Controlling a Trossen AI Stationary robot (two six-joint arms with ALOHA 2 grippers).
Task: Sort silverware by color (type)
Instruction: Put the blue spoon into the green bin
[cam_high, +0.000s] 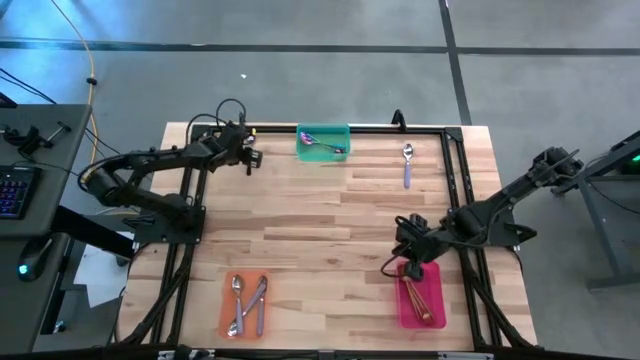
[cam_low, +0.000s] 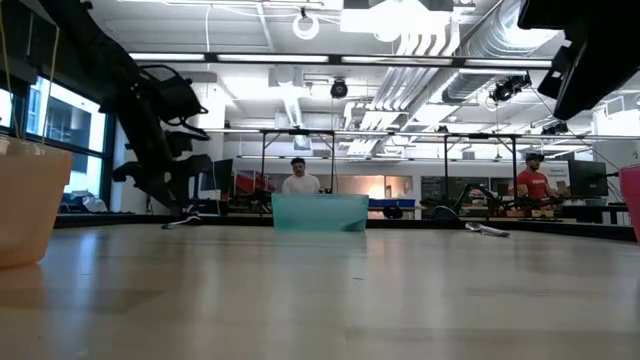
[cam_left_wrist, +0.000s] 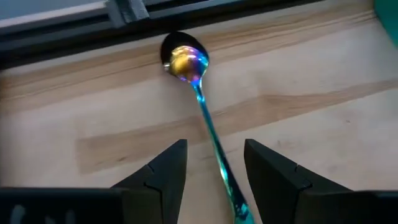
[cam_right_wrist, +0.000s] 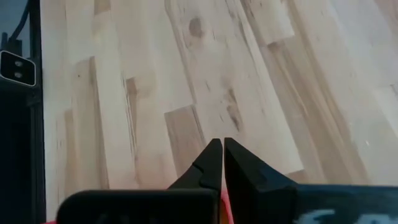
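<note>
Left gripper (cam_left_wrist: 214, 171) partly open over an iridescent spoon (cam_left_wrist: 202, 106) lying on the table at eleven o'clock; right gripper (cam_right_wrist: 222, 163) pinched shut, empty, over the pink tray (cam_high: 421, 297) at five o'clock, gold spoons (cam_high: 415, 296) inside. Green tray (cam_high: 324, 144) at twelve holds iridescent ones, orange tray (cam_high: 245, 305) at seven holds silver spoons (cam_high: 247, 304); another silver spoon (cam_high: 408, 163) lies loose at one o'clock.

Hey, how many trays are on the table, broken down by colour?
Orange tray: 1
Pink tray: 1
Green tray: 1
Total: 3
</note>
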